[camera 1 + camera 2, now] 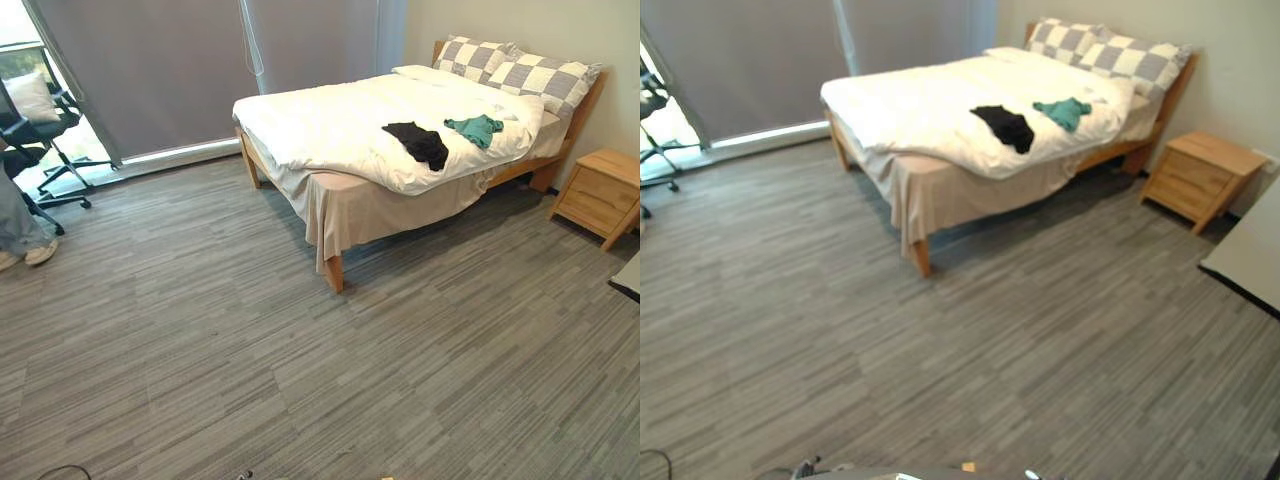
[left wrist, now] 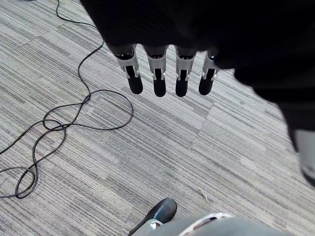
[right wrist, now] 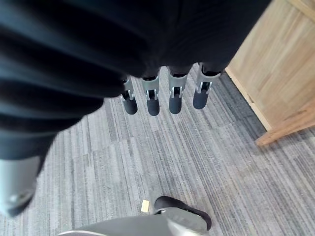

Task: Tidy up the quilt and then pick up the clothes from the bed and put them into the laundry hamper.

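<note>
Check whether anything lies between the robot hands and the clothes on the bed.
Nothing visible does. Bare floor runs up to the bed, where the black garment and teal garment lie on the quilt. Left robot hand and right robot hand hang open above the floor.

My left hand (image 2: 167,73) wears a dark ribbed cover over its back and wrist, with silver fingers (image 2: 159,73) in a row, each ending in a rounded black tip. My right hand (image 3: 162,96) looks the same: dark ribbed cover, silver fingers (image 3: 175,98), black tips, and a grey thumb (image 3: 17,189) apart.
</note>
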You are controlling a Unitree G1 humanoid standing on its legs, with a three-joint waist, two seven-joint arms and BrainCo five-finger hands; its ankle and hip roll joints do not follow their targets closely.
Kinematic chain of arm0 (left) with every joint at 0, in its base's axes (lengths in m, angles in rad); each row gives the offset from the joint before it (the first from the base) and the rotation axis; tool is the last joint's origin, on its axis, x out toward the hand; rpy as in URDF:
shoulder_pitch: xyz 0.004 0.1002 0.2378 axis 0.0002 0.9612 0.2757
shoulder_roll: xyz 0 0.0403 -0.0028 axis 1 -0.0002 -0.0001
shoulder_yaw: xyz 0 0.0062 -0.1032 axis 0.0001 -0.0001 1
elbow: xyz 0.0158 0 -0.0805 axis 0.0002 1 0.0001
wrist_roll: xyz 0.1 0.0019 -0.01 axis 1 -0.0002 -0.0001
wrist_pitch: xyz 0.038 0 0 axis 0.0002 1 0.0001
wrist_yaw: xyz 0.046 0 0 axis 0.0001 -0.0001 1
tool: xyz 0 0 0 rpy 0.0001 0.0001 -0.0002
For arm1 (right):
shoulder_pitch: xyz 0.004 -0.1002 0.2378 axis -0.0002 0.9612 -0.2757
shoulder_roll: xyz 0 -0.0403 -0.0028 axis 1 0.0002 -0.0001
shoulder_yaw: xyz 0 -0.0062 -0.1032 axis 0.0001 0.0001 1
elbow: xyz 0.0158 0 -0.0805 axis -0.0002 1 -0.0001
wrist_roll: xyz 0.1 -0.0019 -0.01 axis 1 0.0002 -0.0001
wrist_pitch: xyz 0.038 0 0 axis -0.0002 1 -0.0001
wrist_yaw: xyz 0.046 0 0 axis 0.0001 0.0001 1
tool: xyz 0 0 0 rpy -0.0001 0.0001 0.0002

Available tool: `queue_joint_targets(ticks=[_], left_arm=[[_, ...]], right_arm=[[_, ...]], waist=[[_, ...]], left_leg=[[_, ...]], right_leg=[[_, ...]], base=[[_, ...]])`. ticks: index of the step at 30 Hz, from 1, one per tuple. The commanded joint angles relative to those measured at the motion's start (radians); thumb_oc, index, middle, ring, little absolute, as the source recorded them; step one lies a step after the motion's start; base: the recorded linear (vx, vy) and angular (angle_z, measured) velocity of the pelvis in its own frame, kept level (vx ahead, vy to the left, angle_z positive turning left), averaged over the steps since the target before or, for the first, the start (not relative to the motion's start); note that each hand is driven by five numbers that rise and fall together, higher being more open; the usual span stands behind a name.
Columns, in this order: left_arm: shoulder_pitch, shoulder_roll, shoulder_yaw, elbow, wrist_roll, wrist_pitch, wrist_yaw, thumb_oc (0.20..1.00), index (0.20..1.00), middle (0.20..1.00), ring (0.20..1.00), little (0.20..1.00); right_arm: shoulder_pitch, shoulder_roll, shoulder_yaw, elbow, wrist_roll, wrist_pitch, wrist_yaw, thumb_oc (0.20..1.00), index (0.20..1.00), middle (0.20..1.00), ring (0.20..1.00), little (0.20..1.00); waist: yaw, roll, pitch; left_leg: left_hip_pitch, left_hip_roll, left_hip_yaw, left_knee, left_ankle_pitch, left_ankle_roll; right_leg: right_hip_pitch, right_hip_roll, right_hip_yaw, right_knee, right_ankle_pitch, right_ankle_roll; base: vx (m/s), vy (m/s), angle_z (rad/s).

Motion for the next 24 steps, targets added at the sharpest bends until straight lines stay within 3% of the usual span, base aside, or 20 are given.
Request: queue_joint_targets(ticks=[1, 10, 14, 17, 19, 20, 22, 23, 24], left_arm=[[-0.089, -0.027, 0.004, 0.007, 0.019, -0.017, 0.012, 1.0, 1.0, 1.0, 1.0, 1.0], [-0.126, -0.001, -0.056, -0.024, 0.118, -0.005, 0.028, 1.0, 1.0, 1.0, 1.0, 1.0], [-0.144, 0.026, -0.047, -0.061, 0.109, -0.005, 0.062, 1.0, 1.0, 1.0, 1.0, 1.0], [-0.144, 0.029, -0.019, -0.046, 0.104, 0.013, 0.088, 1.0, 1.0, 1.0, 1.0, 1.0], [-0.143, 0.031, -0.013, -0.036, 0.105, 0.02, 0.09, 1.0, 1.0, 1.0, 1.0, 1.0], [-0.137, 0.03, -0.009, -0.027, 0.113, 0.024, 0.089, 1.0, 1.0, 1.0, 1.0, 1.0], [-0.136, 0.029, -0.012, -0.023, 0.124, 0.022, 0.089, 1.0, 1.0, 1.0, 1.0, 1.0], [-0.146, 0.028, -0.029, -0.02, 0.158, 0.018, 0.089, 1.0, 1.0, 1.0, 1.0, 1.0], [-0.151, 0.028, -0.038, -0.018, 0.18, 0.016, 0.087, 1.0, 1.0, 1.0, 1.0, 1.0]], right_arm=[[-0.064, 0.001, -0.003, 0.008, 0.019, -0.011, -0.012, 1.0, 1.0, 1.0, 1.0, 1.0], [-0.079, 0.0, -0.002, 0.001, 0.011, -0.004, -0.019, 1.0, 1.0, 1.0, 1.0, 1.0], [-0.09, -0.011, -0.019, -0.084, 0.021, -0.024, -0.061, 1.0, 1.0, 1.0, 1.0, 1.0], [-0.082, -0.011, -0.039, -0.09, 0.033, -0.022, -0.074, 1.0, 1.0, 1.0, 1.0, 1.0], [-0.075, -0.01, -0.052, -0.074, 0.036, -0.017, -0.075, 1.0, 1.0, 1.0, 1.0, 1.0], [-0.064, -0.009, -0.069, -0.056, 0.042, -0.013, -0.075, 1.0, 1.0, 1.0, 1.0, 1.0], [-0.052, -0.01, -0.079, -0.049, 0.05, -0.014, -0.074, 1.0, 1.0, 1.0, 1.0, 1.0], [-0.033, 0.001, -0.103, -0.037, 0.083, -0.017, -0.082, 1.0, 1.0, 1.0, 1.0, 1.0], [-0.025, 0.005, -0.109, -0.033, 0.09, -0.018, -0.081, 1.0, 1.0, 1.0, 1.0, 1.0]], waist=[[-0.005, -0.023, 0.092], [-0.007, -0.032, 0.127], [0.006, -0.045, 0.17], [0.005, -0.047, 0.206], [-0.002, -0.046, 0.213], [-0.014, -0.042, 0.215], [-0.029, -0.038, 0.215], [-0.07, -0.032, 0.218], [-0.084, -0.03, 0.216]], left_leg=[[0.1, 0.038, -0.03, -0.065, -0.075, -0.074], [0.089, 0.028, -0.015, -0.065, -0.085, -0.055], [0.093, 0.027, 0.002, -0.065, -0.1, -0.036], [0.147, 0.035, 0.035, -0.065, -0.125, -0.028], [0.17, 0.039, 0.039, -0.065, -0.141, -0.03], [0.194, 0.039, 0.042, -0.065, -0.16, -0.04], [0.207, 0.04, 0.032, -0.065, -0.172, -0.05], [0.24, 0.042, 0.019, -0.065, -0.202, -0.077], [0.256, 0.042, 0.018, -0.065, -0.217, -0.086]], right_leg=[[0.123, -0.088, 0.074, -0.274, 0.086, 0.159], [0.083, -0.094, 0.093, -0.235, 0.081, 0.17], [-0.013, -0.077, 0.076, -0.047, 0.055, 0.195], [-0.106, -0.101, -0.012, 0.163, 0.114, 0.24], [-0.143, -0.109, -0.043, 0.208, 0.13, 0.239], [-0.176, -0.113, -0.089, 0.15, 0.113, 0.229], [-0.164, -0.111, -0.106, 0.071, 0.107, 0.219], [-0.196, -0.119, -0.075, -0.155, 0.166, 0.225], [-0.212, -0.126, -0.06, -0.193, 0.184, 0.234]], base=[[0.0, 0.0, 0.0], [0.03, 0.058, -0.07], [0.01, 0.067, -0.16], [0.09, 0.04, -0.32], [0.22, 0.004, -0.24], [0.44, -0.029, -0.17], [0.45, -0.083, -0.02], [0.59, -0.145, 0.08], [0.59, -0.141, 0.14]])
